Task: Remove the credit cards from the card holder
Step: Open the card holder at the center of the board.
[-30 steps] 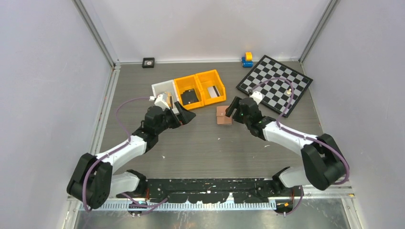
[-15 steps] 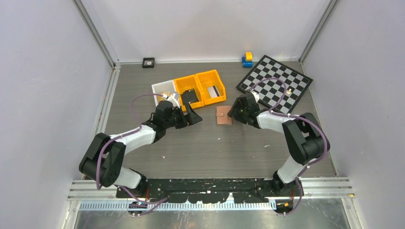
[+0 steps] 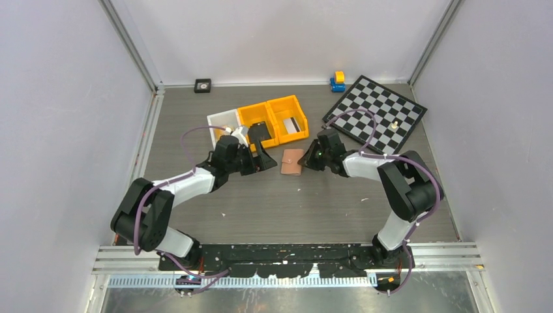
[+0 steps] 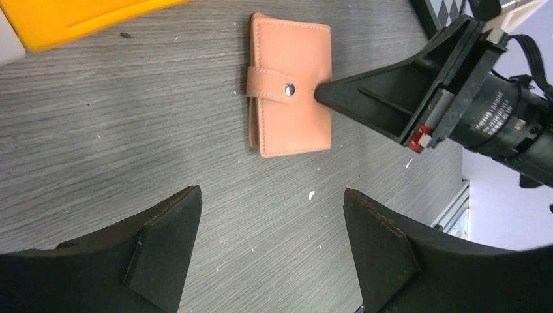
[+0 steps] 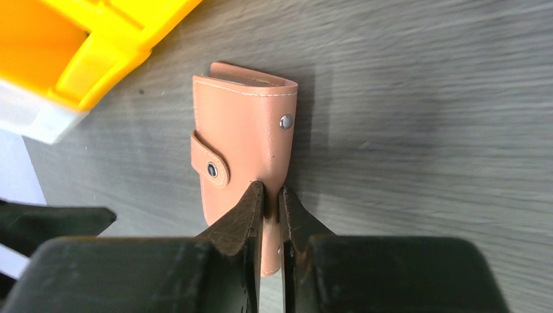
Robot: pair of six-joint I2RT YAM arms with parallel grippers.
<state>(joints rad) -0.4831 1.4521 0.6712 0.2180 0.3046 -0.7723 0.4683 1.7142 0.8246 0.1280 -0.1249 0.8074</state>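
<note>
The card holder (image 3: 291, 161) (image 4: 290, 85) (image 5: 244, 130), a tan-pink wallet, lies on the grey table with its snap tab fastened. My right gripper (image 3: 306, 160) (image 5: 272, 189) is shut on the holder's right-hand edge, and the leather is pinched between its fingertips (image 4: 326, 93). My left gripper (image 3: 267, 162) (image 4: 272, 192) stands open just left of the holder, with only bare table between its fingers. The credit cards are hidden; none shows at the holder.
Two orange bins (image 3: 274, 120) and a white bin (image 3: 220, 120) stand just behind the left gripper. One orange bin holds a chunky black item (image 3: 259, 132), the other a pale flat piece (image 3: 295, 124). A checkerboard (image 3: 375, 114) and a blue-yellow toy (image 3: 337, 81) lie at back right.
The right gripper has shut on the holder's edge and drawn it left, towards the left gripper. The left gripper moved right and its jaws narrowed a little.
</note>
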